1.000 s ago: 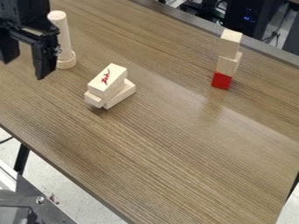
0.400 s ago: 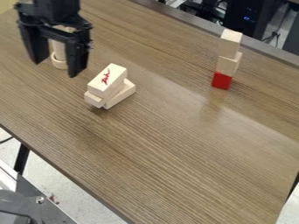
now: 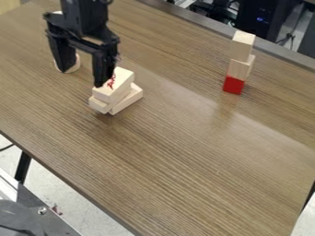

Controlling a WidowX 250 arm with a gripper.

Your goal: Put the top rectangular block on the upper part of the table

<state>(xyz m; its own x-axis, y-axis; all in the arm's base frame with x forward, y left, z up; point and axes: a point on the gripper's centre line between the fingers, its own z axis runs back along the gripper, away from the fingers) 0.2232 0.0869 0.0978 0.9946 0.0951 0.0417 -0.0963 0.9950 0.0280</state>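
The gripper [image 3: 81,79] hangs open over the upper left of the table [image 3: 178,152], with nothing between its fingers. Its right finger overlaps the upper left corner of the top rectangular block [image 3: 114,93], a pale wooden piece with a red mark. That block lies on two other pale blocks [image 3: 128,100], which stick out from under it at an angle. Whether the finger touches the top block, I cannot tell.
Behind the gripper stands a pale wooden cylinder on a round base [image 3: 72,66], mostly hidden. At the upper right, two wooden blocks [image 3: 241,54] are stacked on a red cube [image 3: 233,85], near the table's far edge.
From the upper left, the gripper has moved right across the cylinder to the edge of the block stack, staying open. The blocks have not moved.
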